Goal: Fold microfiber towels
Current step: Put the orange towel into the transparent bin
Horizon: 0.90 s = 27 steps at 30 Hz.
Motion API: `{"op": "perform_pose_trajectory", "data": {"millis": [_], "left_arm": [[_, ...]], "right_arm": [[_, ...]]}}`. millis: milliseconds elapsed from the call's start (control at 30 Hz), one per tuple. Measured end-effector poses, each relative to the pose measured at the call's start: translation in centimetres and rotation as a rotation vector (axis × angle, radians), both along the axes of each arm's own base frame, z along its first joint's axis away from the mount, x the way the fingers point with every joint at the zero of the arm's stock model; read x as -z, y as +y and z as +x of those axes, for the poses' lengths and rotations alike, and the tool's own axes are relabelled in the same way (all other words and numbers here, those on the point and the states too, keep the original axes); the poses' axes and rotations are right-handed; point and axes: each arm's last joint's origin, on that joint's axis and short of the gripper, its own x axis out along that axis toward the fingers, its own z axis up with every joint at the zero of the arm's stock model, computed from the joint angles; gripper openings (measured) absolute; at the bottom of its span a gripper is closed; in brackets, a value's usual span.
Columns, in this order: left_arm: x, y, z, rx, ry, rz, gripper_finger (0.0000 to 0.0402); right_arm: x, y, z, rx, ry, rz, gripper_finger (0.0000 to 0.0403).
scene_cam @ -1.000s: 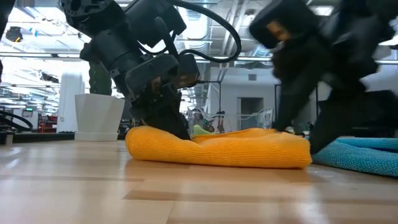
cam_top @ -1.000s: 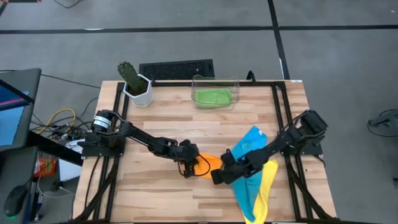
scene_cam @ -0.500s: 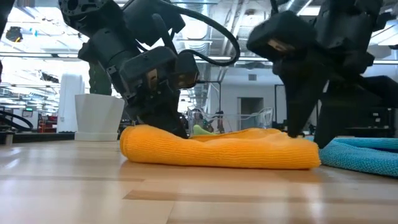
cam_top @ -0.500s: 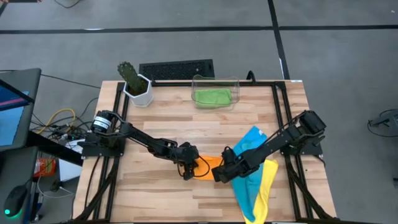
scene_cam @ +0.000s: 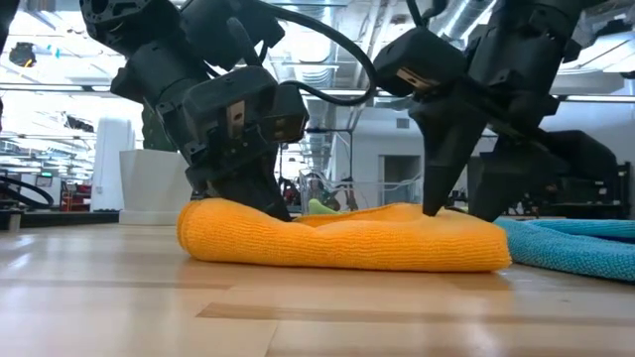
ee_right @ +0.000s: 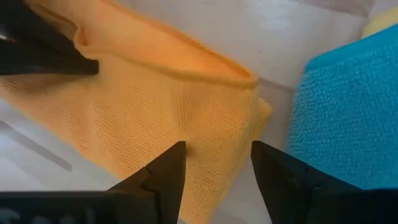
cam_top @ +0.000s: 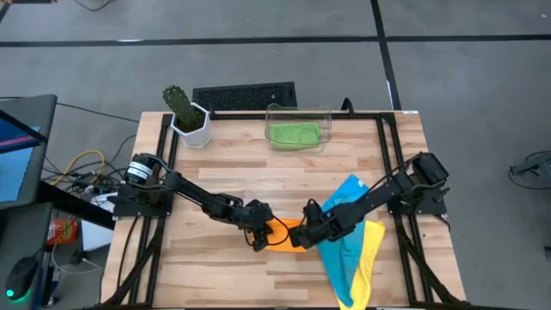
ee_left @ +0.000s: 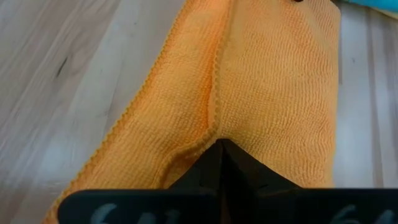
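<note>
The orange towel (cam_top: 284,234) lies folded in layers on the wooden table, between my two grippers. My left gripper (ee_left: 221,149) is shut at its left end (scene_cam: 213,233). My right gripper (ee_right: 217,155) stands open, pointing steeply down over the towel's right end (scene_cam: 466,238), beside the blue towel (cam_top: 344,258). The blue towel lies spread out with the yellow towel (cam_top: 372,250) along its right side. The green towel (cam_top: 293,133) lies folded in the clear bin (cam_top: 325,120) at the far edge. My left gripper pinches the orange towel between its shut fingers where a hemmed edge of the upper layer (ee_left: 211,127) runs in to the fingertips. The fingers slant down from the table's left. The towel lies flat on the table, slack. My right gripper's fingertips (scene_cam: 432,206) stand at the towel's top surface; I cannot tell whether they touch it.
A white pot with a cactus (cam_top: 191,125) stands at the far left corner. A black frame rail (cam_top: 389,164) runs along each side of the table. Bare wood lies near the front edge (cam_top: 241,275) and in the table's middle.
My right gripper has tipped more steeply downward, and its fingers have gone along the towel's top toward my left gripper. The orange towel's left end has slid a little toward the table's left with my left gripper, which stays shut on it.
</note>
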Motion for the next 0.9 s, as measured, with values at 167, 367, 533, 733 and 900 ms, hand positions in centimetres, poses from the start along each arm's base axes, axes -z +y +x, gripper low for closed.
{"op": "perform_pose_trajectory", "data": {"millis": [167, 367, 533, 733, 900], "left_arm": [[0.0, 0.0, 0.0, -0.001, 0.000, -0.002, 0.0000], [0.0, 0.0, 0.0, 0.002, -0.001, -0.007, 0.0000], [0.0, -0.1, 0.1, 0.005, -0.006, -0.014, 0.0000], [-0.1, -0.1, 0.1, 0.006, -0.014, -0.015, 0.0000], [-0.1, 0.0, 0.1, 0.002, -0.020, -0.015, 0.0000]], "right_arm": [[0.1, -0.1, -0.3, 0.003, 0.027, -0.014, 0.0207], [0.8, 0.4, 0.2, 0.019, 0.008, 0.003, 0.0208], [2.1, 0.8, 0.2, 0.009, 0.057, 0.017, 0.0208], [2.3, 0.6, 0.5, 0.013, 0.046, 0.016, 0.0206], [2.6, 0.1, 1.1, -0.004, 0.033, 0.028, 0.0187]]}}
